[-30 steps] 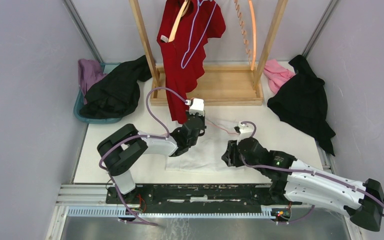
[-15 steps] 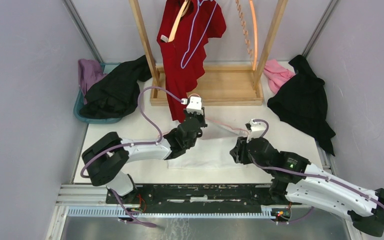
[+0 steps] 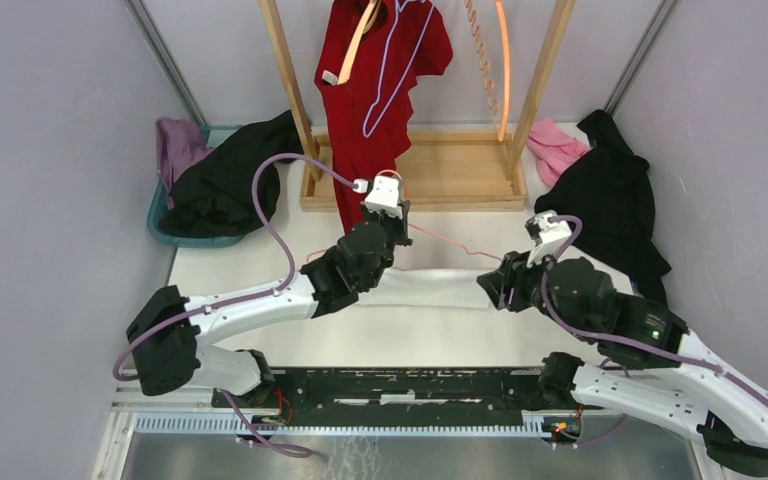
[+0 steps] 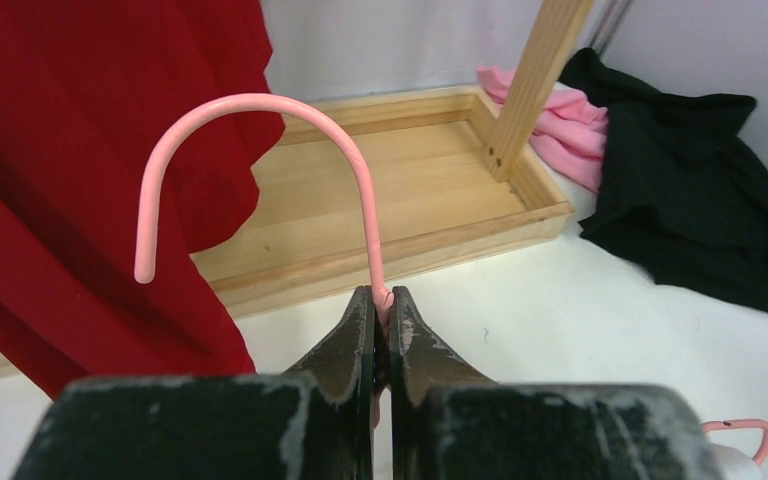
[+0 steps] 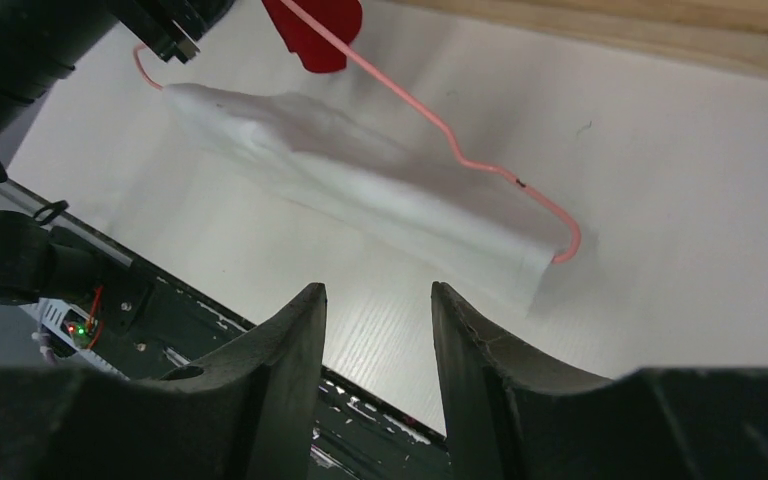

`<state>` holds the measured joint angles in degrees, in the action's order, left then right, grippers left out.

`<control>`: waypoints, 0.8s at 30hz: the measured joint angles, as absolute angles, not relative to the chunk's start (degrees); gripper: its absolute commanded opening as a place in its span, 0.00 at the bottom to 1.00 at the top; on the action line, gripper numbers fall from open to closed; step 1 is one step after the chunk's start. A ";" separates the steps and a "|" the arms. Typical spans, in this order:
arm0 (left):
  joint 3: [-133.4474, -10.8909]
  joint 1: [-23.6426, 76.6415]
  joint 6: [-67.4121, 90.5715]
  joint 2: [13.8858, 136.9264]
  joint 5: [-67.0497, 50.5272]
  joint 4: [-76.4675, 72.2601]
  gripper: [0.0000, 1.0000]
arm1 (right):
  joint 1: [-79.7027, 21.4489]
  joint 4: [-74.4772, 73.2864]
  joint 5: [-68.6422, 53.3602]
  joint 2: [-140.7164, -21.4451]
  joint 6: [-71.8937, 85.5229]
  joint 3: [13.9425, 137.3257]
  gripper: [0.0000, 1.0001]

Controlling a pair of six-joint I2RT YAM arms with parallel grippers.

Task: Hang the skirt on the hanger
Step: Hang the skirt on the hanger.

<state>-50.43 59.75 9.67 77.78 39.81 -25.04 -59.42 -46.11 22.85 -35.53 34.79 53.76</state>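
A white skirt hangs folded over the bottom bar of a thin pink hanger, held above the table. It also shows in the right wrist view with the pink hanger. My left gripper is shut on the stem of the hanger's hook, lifted in front of the wooden rack. My left gripper in the top view is near the red dress. My right gripper is open and empty, raised to the right of the skirt.
A wooden clothes rack stands at the back with a red dress hanging on it. A teal basket with black and purple clothes is at back left. A black garment and a pink one lie at right.
My left gripper has lifted the hanger up and back toward the rack, raising the skirt off the table. My right gripper has moved right and up.
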 measured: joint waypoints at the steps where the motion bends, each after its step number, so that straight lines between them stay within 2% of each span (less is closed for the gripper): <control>1: -51.11 59.92 9.28 77.03 39.59 -23.81 0.03 | -59.42 -46.76 22.70 -35.31 33.85 55.57 0.49; 6: -54.52 60.47 7.97 73.71 36.47 -17.37 0.03 | -59.42 -48.31 20.95 -36.64 30.04 61.06 0.49; 15: -60.69 60.51 7.18 67.99 26.24 -5.76 0.03 | -59.42 -49.04 17.63 -41.43 24.95 62.08 0.49; 24: -60.77 60.51 6.72 61.43 18.28 -3.31 0.03 | -59.42 -46.19 12.25 -44.36 20.43 65.19 0.49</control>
